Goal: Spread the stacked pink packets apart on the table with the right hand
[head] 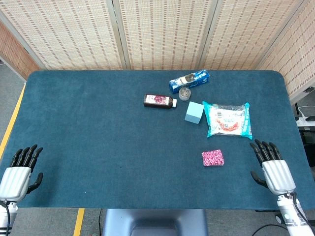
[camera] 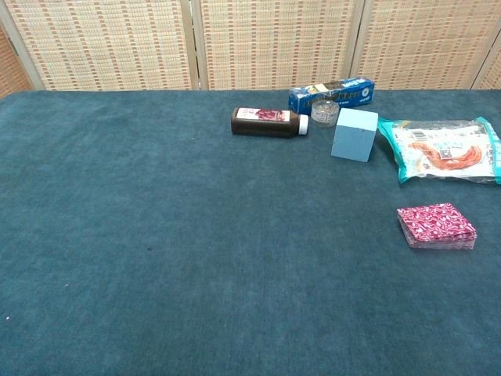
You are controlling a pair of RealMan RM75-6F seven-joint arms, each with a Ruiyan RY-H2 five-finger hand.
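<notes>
The pink packets [head: 212, 158] lie in one neat stack on the blue table, right of centre near the front; in the chest view the stack [camera: 436, 225] shows several layers. My right hand [head: 271, 167] hovers over the table's front right corner, fingers apart and empty, a short way right of the stack. At the front left corner my left hand [head: 20, 171] hovers open, holding nothing. Neither hand appears in the chest view.
Behind the stack lie a teal snack bag [head: 228, 119], a light blue block [head: 194, 112], a dark bottle on its side [head: 159, 101], a small glass jar [head: 184, 93] and a blue box [head: 189, 80]. The table edge [head: 147, 207] runs along the front.
</notes>
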